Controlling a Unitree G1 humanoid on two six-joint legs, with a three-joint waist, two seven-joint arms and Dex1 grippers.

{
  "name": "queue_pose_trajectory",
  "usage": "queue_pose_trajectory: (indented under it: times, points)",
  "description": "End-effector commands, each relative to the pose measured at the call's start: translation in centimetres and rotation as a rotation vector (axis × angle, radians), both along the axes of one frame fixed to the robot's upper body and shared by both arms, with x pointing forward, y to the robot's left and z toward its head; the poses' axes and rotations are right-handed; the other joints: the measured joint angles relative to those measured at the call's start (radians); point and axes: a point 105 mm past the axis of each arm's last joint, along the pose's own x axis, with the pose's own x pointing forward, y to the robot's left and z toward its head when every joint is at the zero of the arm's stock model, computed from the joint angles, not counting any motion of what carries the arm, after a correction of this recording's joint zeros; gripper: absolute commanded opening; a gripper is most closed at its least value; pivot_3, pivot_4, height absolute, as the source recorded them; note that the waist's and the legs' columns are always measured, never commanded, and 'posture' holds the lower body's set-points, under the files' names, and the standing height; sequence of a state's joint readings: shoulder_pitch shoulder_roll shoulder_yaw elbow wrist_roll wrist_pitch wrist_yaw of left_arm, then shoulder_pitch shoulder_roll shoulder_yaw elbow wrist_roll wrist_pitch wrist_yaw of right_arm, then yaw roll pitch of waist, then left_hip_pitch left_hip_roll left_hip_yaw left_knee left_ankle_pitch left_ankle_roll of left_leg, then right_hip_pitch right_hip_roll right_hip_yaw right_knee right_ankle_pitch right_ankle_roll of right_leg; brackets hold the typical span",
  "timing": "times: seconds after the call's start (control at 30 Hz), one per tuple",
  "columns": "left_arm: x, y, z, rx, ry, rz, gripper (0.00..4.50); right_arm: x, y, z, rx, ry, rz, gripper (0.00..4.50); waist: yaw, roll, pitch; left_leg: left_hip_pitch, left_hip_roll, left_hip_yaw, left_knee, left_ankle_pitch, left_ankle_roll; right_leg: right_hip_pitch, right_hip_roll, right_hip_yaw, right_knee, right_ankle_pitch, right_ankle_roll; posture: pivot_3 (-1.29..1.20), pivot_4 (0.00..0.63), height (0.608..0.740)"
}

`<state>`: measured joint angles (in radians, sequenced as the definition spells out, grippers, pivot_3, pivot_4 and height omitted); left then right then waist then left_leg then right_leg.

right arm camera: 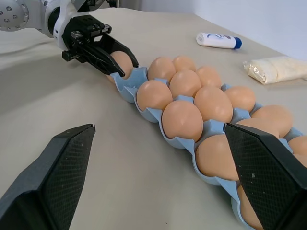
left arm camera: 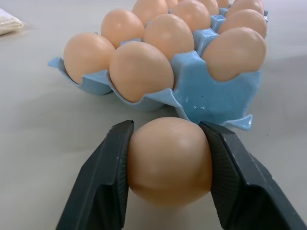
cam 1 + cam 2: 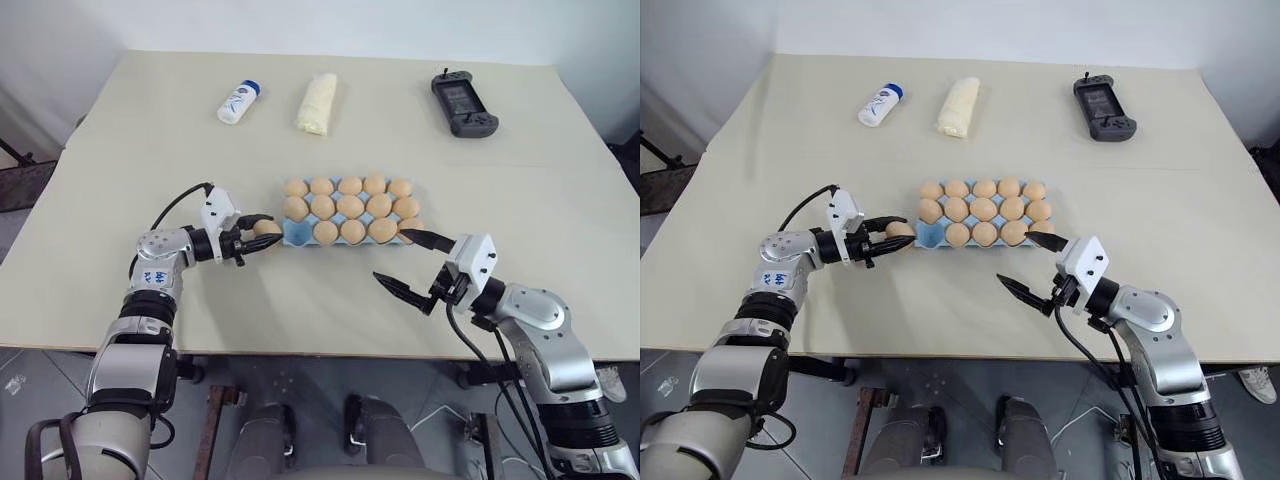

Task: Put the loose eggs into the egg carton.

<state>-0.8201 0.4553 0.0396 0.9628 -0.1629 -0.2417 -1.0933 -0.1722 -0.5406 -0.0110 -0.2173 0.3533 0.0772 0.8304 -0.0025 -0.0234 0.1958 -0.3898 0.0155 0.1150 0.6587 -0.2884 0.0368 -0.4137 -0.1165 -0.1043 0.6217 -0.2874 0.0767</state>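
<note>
Egg in hand: smooth tan-orange oval egg (image 2: pixel 169 160), pinched across its widest part between the two black fingers of the left end effector (image 3: pixel 254 238), just beside the left end of the light blue moulded egg carton (image 3: pixel 297 233).
Handling: judged light, rigid and brittle with a slick shell; a gentle squeeze at the middle, as here, suits it better than a hold near either tip, where it could squirt out.
Carton contents: three rows of five cups; fourteen tan-orange eggs sit in them, and the one bare cup is the near corner at the carton's left end, right next to the held egg.
Loose eggs: none lying on the beige surface (image 3: pixel 120 140) around the carton, so this looks like the last one.
Right end effector (image 3: pixel 400 262): fingers spread wide and empty, near the carton's right end, its upper fingertip close to the near-right corner egg.
</note>
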Motion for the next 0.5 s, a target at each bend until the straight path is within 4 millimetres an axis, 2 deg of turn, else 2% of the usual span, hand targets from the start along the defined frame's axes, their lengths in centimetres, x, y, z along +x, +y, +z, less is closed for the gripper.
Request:
queue_pose_trajectory:
  times: [0.03,0.13,0.23,0.33,0.5]
  points:
    - [-0.2,0.9,1.5,-0.039,-0.029,-0.003,1.71,-0.3,-0.5,1.4,0.008,-0.053,-0.019,4.5,0.0,0.0,0.0,0.0,0.0,0.0,0.0,0.0,0.0,0.0,0.0,0.0,0.0,0.0,0.0,0.0,0.15,0.74]
    - [-0.5,0.2,4.0,-0.13,-0.07,-0.058,1.71,-0.3,-0.5,1.5,0.009,-0.053,-0.021,4.5,0.001,0.0,0.0,0.0,0.0,0.0,0.0,0.0,0.0,0.0,0.0,0.0,0.0,0.0,0.0,0.0,0.15,0.74]
    - [-1.0,-1.4,5.3,-0.148,-0.1,-0.119,1.71,-0.3,-0.4,1.4,0.01,-0.051,-0.021,4.5,0.003,0.0,0.0,0.0,0.0,0.0,0.0,0.0,0.0,0.0,0.0,0.0,0.0,0.0,0.0,0.0,0.15,0.74]
    - [-1.4,-3.3,5.3,-0.145,-0.101,-0.167,1.71,-0.2,-0.2,1.4,0.012,-0.052,-0.017,4.5,0.005,0.0,0.0,0.0,0.0,0.0,0.0,0.0,0.0,0.001,0.0,0.0,0.0,0.0,0.001,0.0,0.15,0.74]
    - [-1.4,-4.6,4.1,-0.128,-0.059,-0.198,1.71,-0.1,-0.2,1.6,0.013,-0.055,-0.015,4.5,0.0,0.0,0.0,-0.001,-0.001,0.0,0.0,0.0,0.001,0.001,0.0,0.0,0.0,0.001,0.001,0.0,0.15,0.74]
